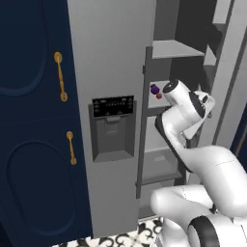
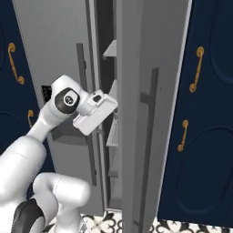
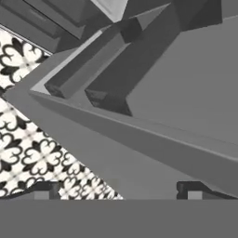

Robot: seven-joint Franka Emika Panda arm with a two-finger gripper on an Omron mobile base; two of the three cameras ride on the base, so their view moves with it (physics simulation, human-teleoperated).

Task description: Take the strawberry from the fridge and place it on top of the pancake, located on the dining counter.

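Note:
The grey fridge (image 1: 111, 58) has its left door with the black dispenser shut and its right door swung open. On a middle shelf inside lies the tiny red strawberry (image 1: 159, 96), right beside a purple round item (image 1: 154, 89). My arm reaches into the opening, its wrist just right of the strawberry. The white hand (image 2: 95, 111) hangs in the gap between the doors. In the hand view my gripper (image 3: 118, 191) is open, its tips wide apart with nothing between them, looking down along grey fridge shelves and door edges. The pancake and the dining counter are out of view.
Navy cabinets with gold handles (image 1: 60, 77) flank the fridge on the left and on the right (image 2: 196, 68). The open right door (image 2: 150, 113) stands close beside my hand. Patterned black-and-white floor tiles (image 3: 28, 153) lie below.

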